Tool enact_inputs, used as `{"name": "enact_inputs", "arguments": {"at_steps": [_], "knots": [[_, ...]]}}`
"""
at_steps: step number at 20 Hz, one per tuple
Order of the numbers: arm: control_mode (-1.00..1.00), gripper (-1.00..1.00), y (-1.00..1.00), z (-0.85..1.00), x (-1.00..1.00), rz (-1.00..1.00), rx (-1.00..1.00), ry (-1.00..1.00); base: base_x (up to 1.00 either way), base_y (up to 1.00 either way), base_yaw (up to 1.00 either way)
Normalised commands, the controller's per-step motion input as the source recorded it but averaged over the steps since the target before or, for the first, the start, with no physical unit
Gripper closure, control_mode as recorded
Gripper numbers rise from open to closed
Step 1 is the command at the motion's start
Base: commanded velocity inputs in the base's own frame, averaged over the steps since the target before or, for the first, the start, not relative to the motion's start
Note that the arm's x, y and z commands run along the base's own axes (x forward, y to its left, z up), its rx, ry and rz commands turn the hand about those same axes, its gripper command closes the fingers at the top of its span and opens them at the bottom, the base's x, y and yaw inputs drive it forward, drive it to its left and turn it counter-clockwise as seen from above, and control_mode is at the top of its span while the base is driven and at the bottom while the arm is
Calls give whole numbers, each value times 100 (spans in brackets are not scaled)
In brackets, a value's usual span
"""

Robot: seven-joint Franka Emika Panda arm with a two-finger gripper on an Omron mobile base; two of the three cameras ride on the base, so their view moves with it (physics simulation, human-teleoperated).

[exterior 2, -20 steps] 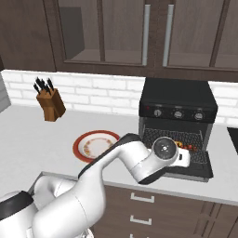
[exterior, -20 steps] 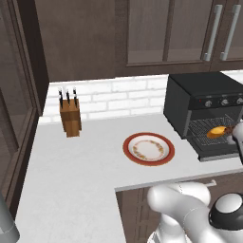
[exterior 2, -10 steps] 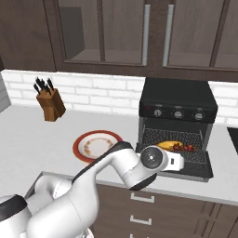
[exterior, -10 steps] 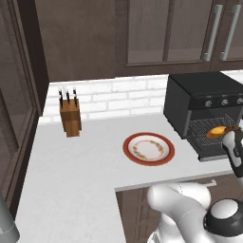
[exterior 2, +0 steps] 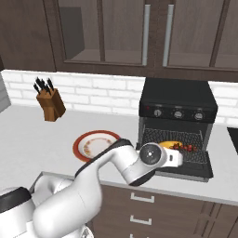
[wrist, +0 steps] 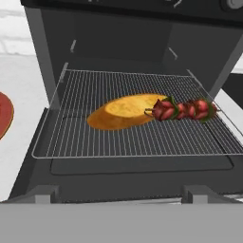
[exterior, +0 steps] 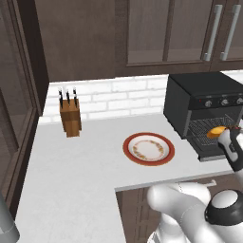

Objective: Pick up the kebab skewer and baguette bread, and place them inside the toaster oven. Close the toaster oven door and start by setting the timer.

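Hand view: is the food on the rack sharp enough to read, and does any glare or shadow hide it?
Hand view: bread and skewer crisp on the rack, evenly lit, no glare; oven interior dim. Right base view: both small, partly behind the arm. Left base view: bread a small orange patch.

The counter (exterior: 71,171) is pale grey-white and L-shaped, backed by a white brick wall. A brown wooden knife block (exterior: 70,116) stands near its back edge toward the left corner. A round plate (exterior: 148,149) with a red rim lies near the front edge, about mid-counter. Just right of the plate the black toaster oven (exterior 2: 178,107) sits against the back edge, with the toaster oven door (exterior 2: 188,170) folded down flat toward the front edge.
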Motion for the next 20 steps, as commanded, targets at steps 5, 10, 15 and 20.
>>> {"name": "enact_inputs", "arguments": {"at_steps": [5, 10, 15, 20], "knots": [[-100, -100, -6, 0, 3, 5, 0, 0, 0, 0, 0], [-100, -100, 0, 0, 14, 1, 0, 0, 0, 0, 0], [-100, -100, 0, 0, 19, 0, 0, 0, 0, 0, 0], [-100, -100, -4, -16, 20, 2, 0, -3, 0, 0, 0]]}}
